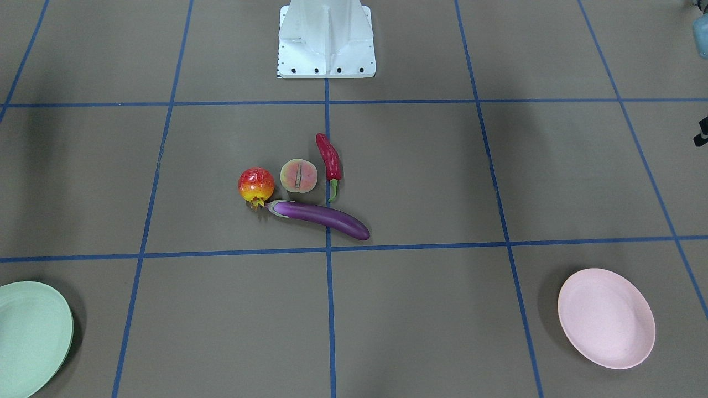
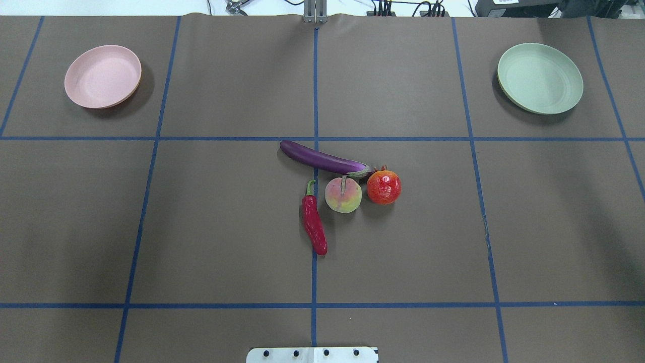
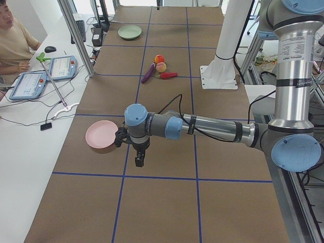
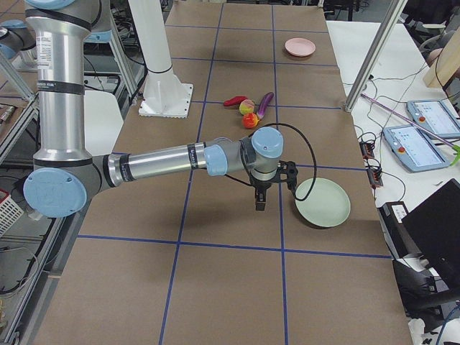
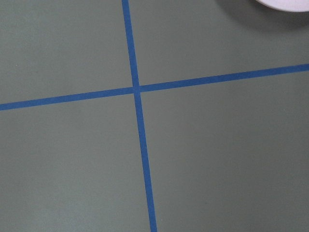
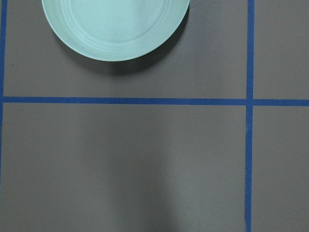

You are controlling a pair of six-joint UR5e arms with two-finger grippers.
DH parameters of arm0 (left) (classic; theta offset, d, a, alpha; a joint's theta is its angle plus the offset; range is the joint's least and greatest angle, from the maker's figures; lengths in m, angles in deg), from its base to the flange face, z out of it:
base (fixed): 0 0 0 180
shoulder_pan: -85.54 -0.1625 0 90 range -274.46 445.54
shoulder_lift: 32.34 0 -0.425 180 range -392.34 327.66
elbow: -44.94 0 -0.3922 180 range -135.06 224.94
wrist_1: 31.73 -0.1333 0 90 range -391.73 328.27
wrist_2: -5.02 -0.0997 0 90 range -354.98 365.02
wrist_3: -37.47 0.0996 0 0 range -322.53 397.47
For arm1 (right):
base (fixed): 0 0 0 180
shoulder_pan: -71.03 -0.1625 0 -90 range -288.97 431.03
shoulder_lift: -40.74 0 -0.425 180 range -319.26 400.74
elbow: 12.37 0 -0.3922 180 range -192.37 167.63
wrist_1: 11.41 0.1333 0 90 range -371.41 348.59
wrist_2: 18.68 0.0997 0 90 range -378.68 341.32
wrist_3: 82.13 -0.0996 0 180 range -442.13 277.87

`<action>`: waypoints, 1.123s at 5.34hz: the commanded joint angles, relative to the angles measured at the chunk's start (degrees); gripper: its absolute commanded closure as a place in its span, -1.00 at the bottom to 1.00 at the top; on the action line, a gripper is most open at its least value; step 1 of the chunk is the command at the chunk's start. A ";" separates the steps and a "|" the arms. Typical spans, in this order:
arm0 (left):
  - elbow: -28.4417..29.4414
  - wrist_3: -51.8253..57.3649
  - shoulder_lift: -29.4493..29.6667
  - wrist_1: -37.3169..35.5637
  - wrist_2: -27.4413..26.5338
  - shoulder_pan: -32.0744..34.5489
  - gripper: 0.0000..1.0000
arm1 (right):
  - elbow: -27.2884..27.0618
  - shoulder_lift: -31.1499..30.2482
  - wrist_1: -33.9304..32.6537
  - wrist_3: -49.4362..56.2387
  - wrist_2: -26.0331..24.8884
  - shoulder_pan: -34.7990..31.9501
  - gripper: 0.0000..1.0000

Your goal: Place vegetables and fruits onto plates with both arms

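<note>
We judge the task to be at its first step: no item is on a plate. The peach [image 2: 343, 195] sits mid-worktop [image 2: 201, 227]. The eggplant [image 2: 322, 158] lies just beyond it, the pomegranate [image 2: 384, 187] just beside it on the robot's right, and the chili [image 2: 314, 226] just beside it on the left. The pink plate [image 2: 103, 76] and green plate [image 2: 540, 78] lie well apart from the peach, far left and far right, and both are bare.

The left tool [image 3: 138, 154] and right tool [image 4: 260, 200] hang well apart from the peach. They carry nothing, and their jaws are parted.

Next, each tool needs to travel to the cluster. We advise taking the outer items first, as they are tightly packed.

The label [image 3: 292, 48] on the left arm [image 3: 212, 129] is too small to read.
</note>
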 commanded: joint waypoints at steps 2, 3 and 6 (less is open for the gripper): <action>-0.35 -0.02 -1.01 0.30 2.12 1.02 -1.00 | 0.14 -1.59 0.06 0.09 0.00 0.00 -1.00; -1.31 -0.02 -1.10 0.39 2.29 0.93 -1.00 | 0.05 -1.50 0.06 0.09 -0.27 0.00 -1.00; -1.40 0.07 -1.19 0.74 2.38 0.84 -1.00 | 1.10 -1.50 0.06 0.87 -0.27 0.00 -1.00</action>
